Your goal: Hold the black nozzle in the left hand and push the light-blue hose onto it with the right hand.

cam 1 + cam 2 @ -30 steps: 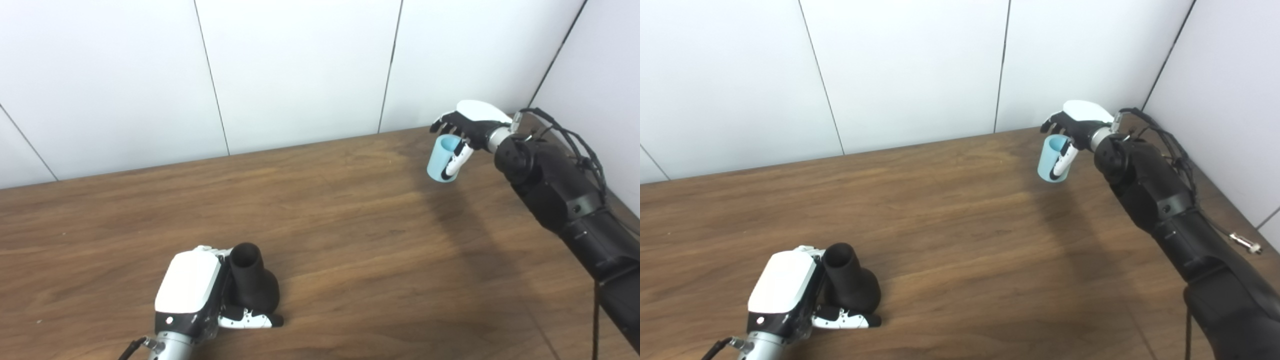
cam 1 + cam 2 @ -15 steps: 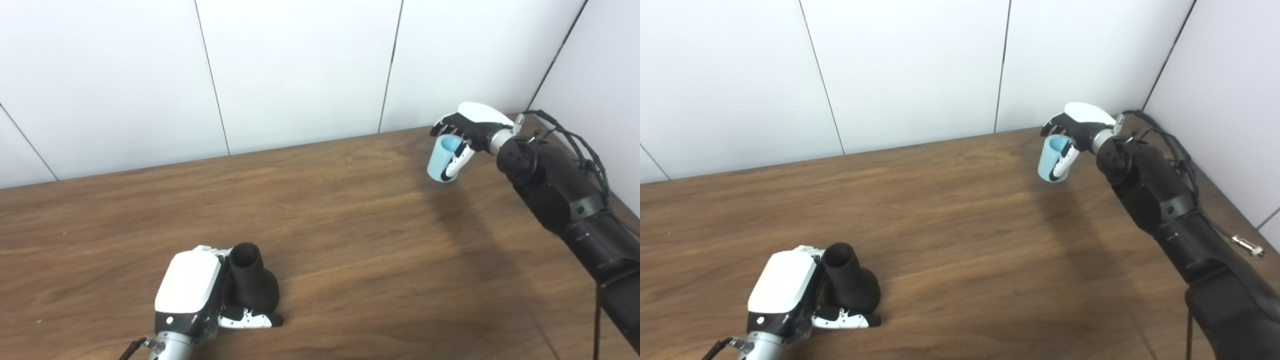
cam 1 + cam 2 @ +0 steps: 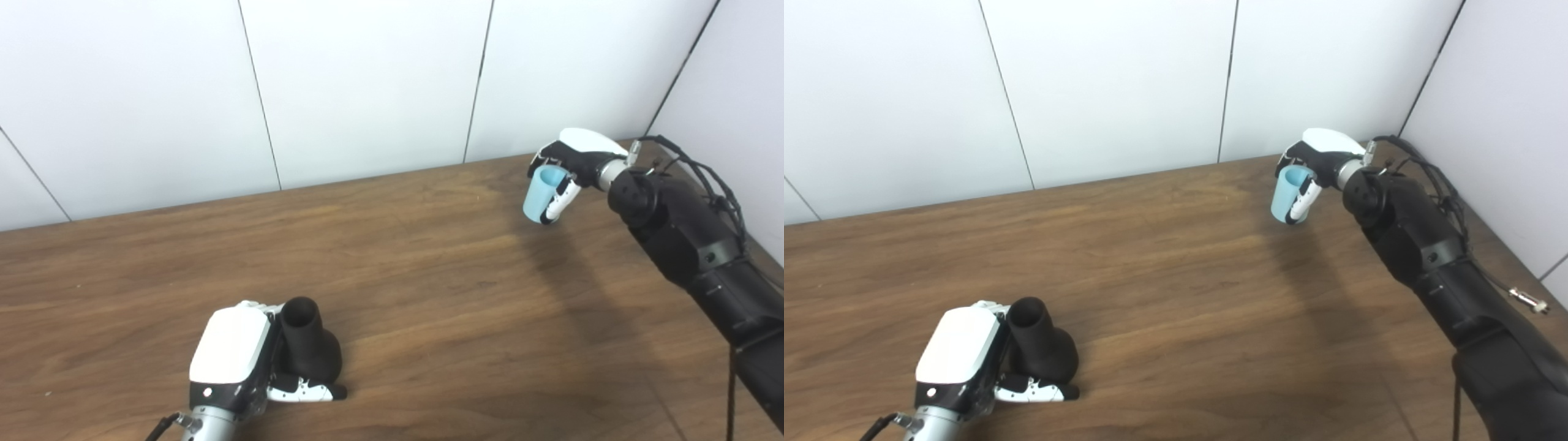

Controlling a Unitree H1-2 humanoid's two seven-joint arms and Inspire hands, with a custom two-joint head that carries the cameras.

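Silver cable plug (image 3: 1526,299) beside right arm shows only in right-eye view.

I'm working in a bare test booth: plain white wall panels (image 3: 367,86) enclose a wood-grain tabletop (image 3: 429,294).

The robot's left hand (image 3: 236,361) has a glossy white back shell over a black frame, white-and-black fingers (image 3: 303,391) and a silver wrist trailing a thin black cable. The right hand (image 3: 576,160) matches it, joined by a silver collar to a bulky matte-black forearm (image 3: 686,245) looped with black cables.
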